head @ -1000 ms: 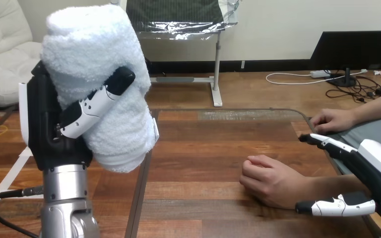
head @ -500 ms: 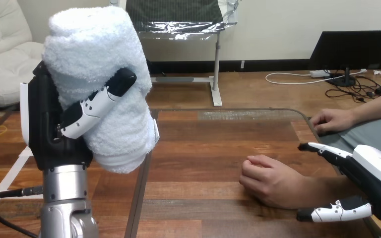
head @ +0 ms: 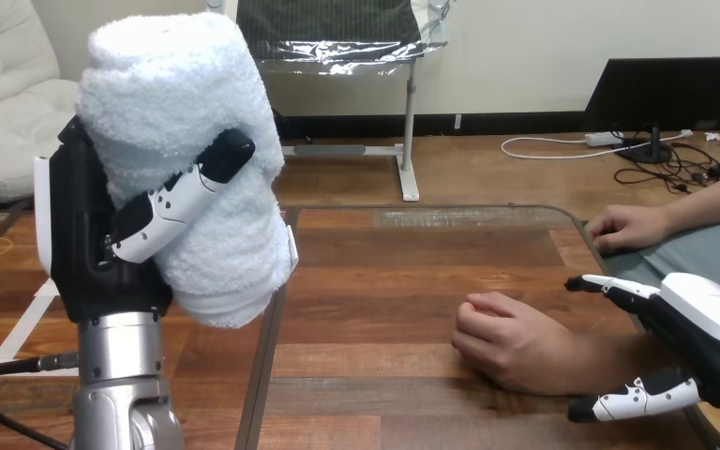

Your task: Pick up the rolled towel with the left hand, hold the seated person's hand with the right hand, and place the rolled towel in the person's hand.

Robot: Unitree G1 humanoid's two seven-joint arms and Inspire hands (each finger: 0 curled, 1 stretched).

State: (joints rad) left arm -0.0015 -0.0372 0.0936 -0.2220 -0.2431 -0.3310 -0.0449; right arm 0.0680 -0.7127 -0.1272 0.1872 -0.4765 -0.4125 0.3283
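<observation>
Above the table (head: 389, 281), one rolled towel (head: 173, 94), clasped in left hand (head: 94, 248)

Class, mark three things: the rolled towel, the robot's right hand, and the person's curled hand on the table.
rolled towel (head: 164, 103): head view, its fluffy upper side.
right hand (head: 708, 311): head view, the white shell on its back.
person's curled hand (head: 511, 342): head view, the back of the hand.

We find the table (head: 384, 281) bare and passable between the raised rolled towel (head: 178, 141) and the person's hand (head: 516, 342), a closed fist resting just beside our right hand (head: 703, 319).
</observation>
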